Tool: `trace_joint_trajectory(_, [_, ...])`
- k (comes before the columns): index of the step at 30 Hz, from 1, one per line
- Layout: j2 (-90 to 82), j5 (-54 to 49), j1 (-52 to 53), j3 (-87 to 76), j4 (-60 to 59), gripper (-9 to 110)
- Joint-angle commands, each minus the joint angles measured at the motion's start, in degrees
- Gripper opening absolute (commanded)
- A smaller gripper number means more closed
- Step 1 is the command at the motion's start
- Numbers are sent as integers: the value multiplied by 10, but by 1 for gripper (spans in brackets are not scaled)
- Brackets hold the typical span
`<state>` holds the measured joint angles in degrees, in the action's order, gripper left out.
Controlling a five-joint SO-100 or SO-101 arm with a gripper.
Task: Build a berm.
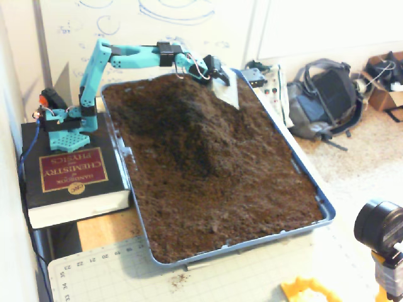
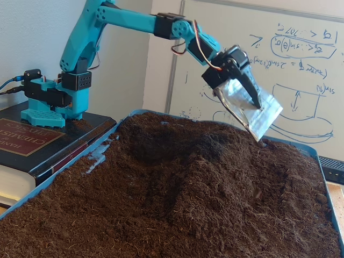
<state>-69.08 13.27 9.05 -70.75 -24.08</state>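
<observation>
Whiteboard [image 2: 279, 54] behind blue tray [image 1: 315, 189] of soil. Berm [image 1: 198, 135] runs down tray's middle-back. Fingers [image 2: 252, 115] raised above far end, wrapped in silver scoop [image 2: 258, 110]; opening can't tell.

Jaws hidden behind silver scoop [image 2: 251, 110], tray [image 2: 329, 200] cut off at frame bottom, whiteboard [image 1: 151, 25] scribbles illegible

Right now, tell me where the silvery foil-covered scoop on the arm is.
In both fixed views the silvery foil scoop hangs in the air, clear of the dark brown soil, above the tray's far end, beyond the raised berm.
</observation>
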Motion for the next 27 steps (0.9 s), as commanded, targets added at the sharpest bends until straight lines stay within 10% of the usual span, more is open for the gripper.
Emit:
trace_joint_trajectory(1, [-88,-4,47,117,6,0])
trace_joint_trajectory(27, [597,-124,81,602,-1,1])
